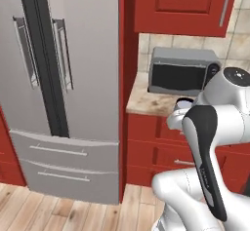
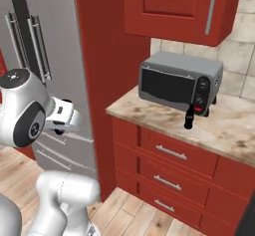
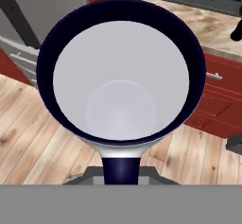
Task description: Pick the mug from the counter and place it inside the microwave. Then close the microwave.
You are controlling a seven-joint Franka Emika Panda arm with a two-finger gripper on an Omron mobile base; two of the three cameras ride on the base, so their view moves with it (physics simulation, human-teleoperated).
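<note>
fridge: tall grey steel double-door fridge (image 1: 63, 79) with drawers below, left of the counter; doors shut.
cabinets: red wooden wall cabinet (image 2: 174, 8) and red drawer fronts (image 2: 169, 165), all shut.
counter: beige-and-brown marbled stone counter (image 2: 229, 130) on top of the red drawers.
oven: small grey boxy toaster oven (image 2: 179, 83) with a red knob, back on the counter by the tiles, door shut (not the microwave, so not the target).
arm: white robot arm (image 1: 210, 142) folded back from the counter, probably to carry the load clear of the edge.
mug: small pale grey-white cylindrical mug (image 3: 120, 76) with a dark rim; off the counter, in the air over the wooden floor (image 3: 28, 138), mouth facing the hand camera, nothing inside.
gripper: gripper (image 2: 60, 126) clenched on the mug at its handle side, so pick looks done, placing not yet.
extra: small dark bottle-like thing (image 2: 189, 118) standing in front of the oven, can't tell what.
</note>
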